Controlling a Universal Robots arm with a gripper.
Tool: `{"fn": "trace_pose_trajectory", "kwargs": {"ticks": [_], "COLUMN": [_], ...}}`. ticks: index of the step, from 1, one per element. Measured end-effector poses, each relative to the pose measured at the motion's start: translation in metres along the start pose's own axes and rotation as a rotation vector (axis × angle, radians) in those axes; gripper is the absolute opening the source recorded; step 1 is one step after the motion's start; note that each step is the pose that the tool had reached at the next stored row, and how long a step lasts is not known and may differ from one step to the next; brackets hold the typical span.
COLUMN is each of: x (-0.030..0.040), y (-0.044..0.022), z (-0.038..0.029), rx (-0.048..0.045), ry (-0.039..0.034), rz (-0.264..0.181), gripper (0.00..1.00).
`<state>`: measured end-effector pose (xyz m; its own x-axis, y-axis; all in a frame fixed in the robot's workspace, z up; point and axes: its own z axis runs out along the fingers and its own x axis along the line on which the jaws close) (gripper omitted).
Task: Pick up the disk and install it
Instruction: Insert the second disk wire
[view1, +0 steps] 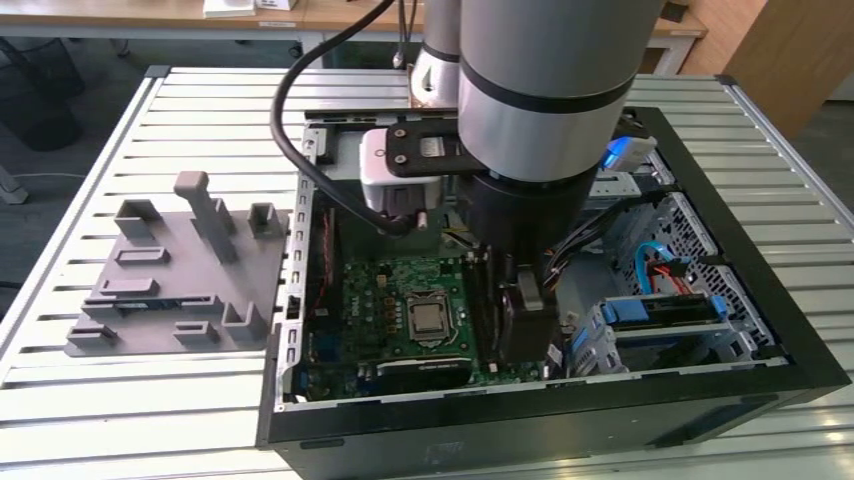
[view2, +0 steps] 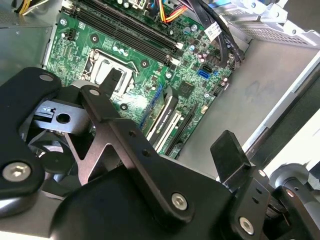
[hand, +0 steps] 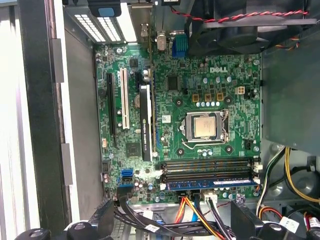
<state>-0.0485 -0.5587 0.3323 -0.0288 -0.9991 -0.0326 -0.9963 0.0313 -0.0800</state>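
Green motherboard (hand: 200, 125) lies beneath the released, empty pincer (view2: 165, 125), poised inside the open computer case (view1: 747, 390). Disk (view1: 661, 312) sits in its bay at the exterior view's right. Risk: descending fingers (view2: 227, 155) could strike board components.

- Counter (view1: 187, 95): white slatted metal top.
- Open computer case (view1: 747, 250): black, resting on the counter's middle.
- Grey plastic fixture (view1: 180, 275): on the counter, touching the case on the exterior view's left.
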Motion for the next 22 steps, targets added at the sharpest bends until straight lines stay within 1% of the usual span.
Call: {"fn": "trace_pose_trajectory", "kwargs": {"ticks": [22], "x": [-0.0002], "y": [-0.0072], "z": [0.0006], "rx": [0.0000], "ry": [-0.0001], "rz": [0.000], "gripper": [0.99]}}
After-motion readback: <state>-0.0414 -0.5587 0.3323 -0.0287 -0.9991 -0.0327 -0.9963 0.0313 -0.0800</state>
